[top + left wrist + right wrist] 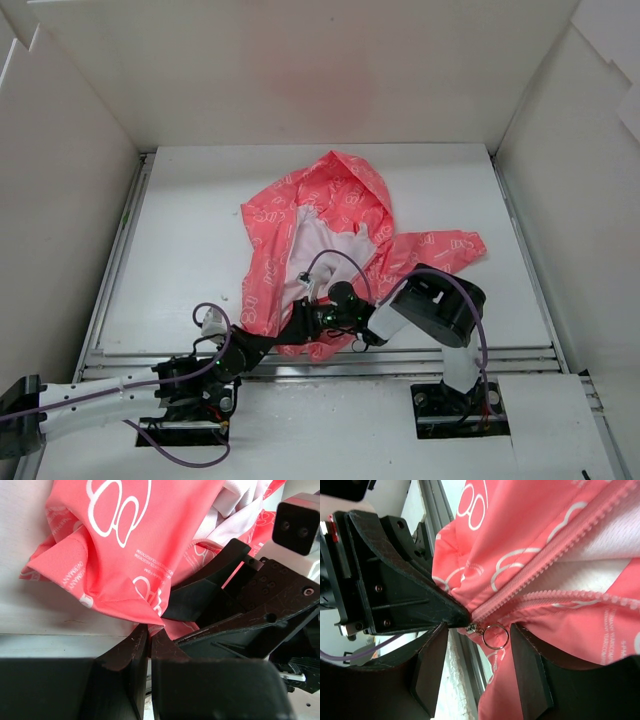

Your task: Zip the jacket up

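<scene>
The left arm point(100, 395) comes in from the near left corner of the white surface point(180, 230) and reaches toward the middle of the near edge. Its left tool point(149, 630) is pressed together on a corner of the hem. In the left wrist view the coral fabric runs down into the thin seam between the two black fingers. The right wrist view shows that same tip biting the cloth right at the bottom end of the zipper.

The jacket point(330, 215) lies about mid-surface, somewhat toward the near edge. Its hood points at the far edge and its hem reaches the metal rail point(520, 352) along the near edge. The front is open, with the white lining point(318, 245) showing between the two panels. One sleeve point(445, 250) is spread toward the right edge. The two rows of zipper teeth point(540, 560) converge low down by the hem, where a small metal ring pull point(495, 636) hangs.

The right tool point(478, 645) is spread, one finger on either side of the ring, and neither is seen to touch it. The right arm point(440, 305) rises from its base at the right part of the near edge and bends leftward over the hem. A purple cable point(482, 340) loops along it.
</scene>
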`<state>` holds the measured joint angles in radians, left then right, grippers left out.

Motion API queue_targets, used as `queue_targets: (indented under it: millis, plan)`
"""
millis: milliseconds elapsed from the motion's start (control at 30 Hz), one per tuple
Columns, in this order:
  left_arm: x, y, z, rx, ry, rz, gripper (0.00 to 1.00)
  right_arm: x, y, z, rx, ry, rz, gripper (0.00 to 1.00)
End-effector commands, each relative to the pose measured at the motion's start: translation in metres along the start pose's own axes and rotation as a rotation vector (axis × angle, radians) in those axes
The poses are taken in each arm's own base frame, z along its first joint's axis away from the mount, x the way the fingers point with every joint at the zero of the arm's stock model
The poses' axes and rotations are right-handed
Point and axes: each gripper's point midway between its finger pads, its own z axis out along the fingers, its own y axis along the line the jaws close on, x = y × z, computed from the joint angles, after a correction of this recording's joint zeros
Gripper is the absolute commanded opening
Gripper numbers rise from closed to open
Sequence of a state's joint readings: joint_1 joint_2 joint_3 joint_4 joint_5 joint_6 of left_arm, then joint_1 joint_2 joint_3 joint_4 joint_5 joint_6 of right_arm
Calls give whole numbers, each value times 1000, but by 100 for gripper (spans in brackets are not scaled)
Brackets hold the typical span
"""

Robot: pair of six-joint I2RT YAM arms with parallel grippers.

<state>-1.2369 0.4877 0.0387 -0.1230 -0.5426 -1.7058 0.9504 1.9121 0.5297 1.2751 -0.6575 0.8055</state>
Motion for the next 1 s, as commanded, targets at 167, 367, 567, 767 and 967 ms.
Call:
queue_targets:
  millis: [167, 367, 567, 767, 967]
  plan:
    - [-4, -20, -3, 44, -13, -37, 0, 1, 35, 0, -137, 36, -85, 47]
    - [-2, -22, -3, 51, -4, -37, 0, -1, 36, 2, -119, 28, -111, 37]
    - [1, -22, -2, 53, 7, -33, 0, -5, 34, 3, -98, 16, -121, 32]
    - [1, -21, -2, 51, 10, -29, 0, -6, 31, 4, -86, -3, -119, 24]
    - [1, -21, -3, 52, 10, -34, 0, -9, 33, 1, -85, -25, -128, 6]
